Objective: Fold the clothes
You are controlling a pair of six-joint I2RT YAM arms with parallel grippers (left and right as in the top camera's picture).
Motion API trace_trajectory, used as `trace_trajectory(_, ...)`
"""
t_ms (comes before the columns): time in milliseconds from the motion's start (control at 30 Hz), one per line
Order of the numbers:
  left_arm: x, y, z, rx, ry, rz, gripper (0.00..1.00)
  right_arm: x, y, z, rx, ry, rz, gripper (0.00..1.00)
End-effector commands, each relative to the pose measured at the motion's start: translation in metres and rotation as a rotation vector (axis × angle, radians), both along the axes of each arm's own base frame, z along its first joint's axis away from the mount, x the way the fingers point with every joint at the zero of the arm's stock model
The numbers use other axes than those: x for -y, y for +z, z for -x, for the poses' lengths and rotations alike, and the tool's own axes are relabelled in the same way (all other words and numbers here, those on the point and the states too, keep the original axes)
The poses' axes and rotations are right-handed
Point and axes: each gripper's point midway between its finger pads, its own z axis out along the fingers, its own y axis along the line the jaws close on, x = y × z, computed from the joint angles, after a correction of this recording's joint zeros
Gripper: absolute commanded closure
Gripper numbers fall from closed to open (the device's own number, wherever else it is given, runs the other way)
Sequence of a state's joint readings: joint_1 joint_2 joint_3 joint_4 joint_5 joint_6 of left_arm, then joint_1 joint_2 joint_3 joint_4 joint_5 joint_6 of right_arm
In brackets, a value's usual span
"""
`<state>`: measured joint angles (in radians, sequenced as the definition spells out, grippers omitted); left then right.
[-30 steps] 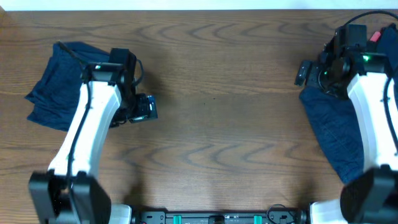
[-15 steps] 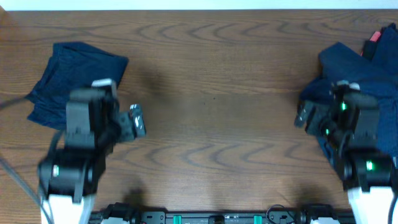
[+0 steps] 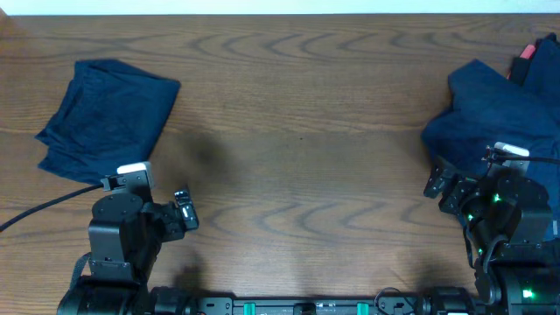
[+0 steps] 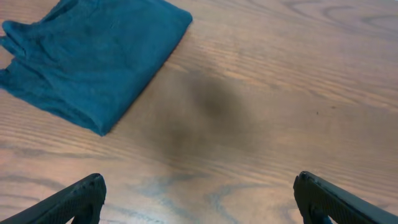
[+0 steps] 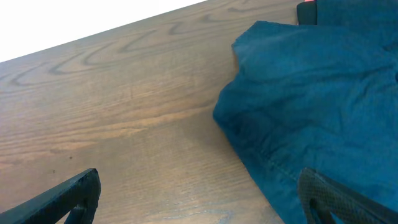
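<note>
A folded dark blue garment (image 3: 105, 118) lies at the far left of the wooden table; it also shows in the left wrist view (image 4: 87, 59). A crumpled heap of dark blue clothes (image 3: 499, 109) lies at the far right, also in the right wrist view (image 5: 317, 99). My left gripper (image 3: 184, 210) is open and empty near the front edge, well below the folded garment; its fingertips (image 4: 199, 199) frame bare wood. My right gripper (image 3: 440, 185) is open and empty at the front right, by the heap's lower edge; its fingertips (image 5: 199, 196) sit over wood, the right one over blue cloth.
A small red object (image 3: 527, 51) peeks out behind the heap at the far right, also in the right wrist view (image 5: 306, 11). A black cable (image 3: 44, 210) runs from the left arm off the left edge. Bare wooden table (image 3: 297, 131) spans the middle.
Both arms have pulled back from the clothes toward the front edge of the table. The folded garment at left is now uncovered; the heap at right is still partly covered by the right arm.
</note>
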<state>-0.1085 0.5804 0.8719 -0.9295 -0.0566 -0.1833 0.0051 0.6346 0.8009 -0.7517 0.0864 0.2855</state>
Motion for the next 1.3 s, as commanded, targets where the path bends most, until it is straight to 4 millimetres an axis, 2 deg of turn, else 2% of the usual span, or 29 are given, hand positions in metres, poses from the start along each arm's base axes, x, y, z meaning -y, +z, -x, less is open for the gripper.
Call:
trace_trajectory(0,-0.002,-0.001,0.001,-0.003,0.012,-0.007,0.02,0.001,-0.005,0.001,-0.010,-0.014,-0.005,0.01)
trace_trajectory(533,-0.002,-0.002,0.001,-0.003,0.012,-0.007,0.02,0.001,-0.004,0.001,-0.007,-0.014,-0.006,0.01)
trace_trajectory(733,-0.002,-0.002,0.001,-0.003,0.012,-0.007,0.02,0.001,0.010,0.014,0.063,-0.011,0.001,0.01)
trace_trajectory(800,-0.002,-0.002,0.001,-0.003,0.012,-0.007,0.02,0.003,0.009,0.023,0.069,-0.006,0.020,0.01)
trace_trajectory(967,-0.002,-0.002,0.001,-0.003,0.012,-0.007,0.02,0.008,-0.009,0.034,0.148,-0.032,0.017,0.01)
trace_trajectory(1100,-0.002,-0.002,0.001,-0.003,0.012,-0.007,0.02,0.000,-0.027,0.029,0.250,0.041,0.035,0.01)
trace_trajectory(1267,-0.002,-0.002,0.001,-0.003,0.012,-0.007,0.02,-0.006,-0.037,0.020,0.387,0.083,0.028,0.01)
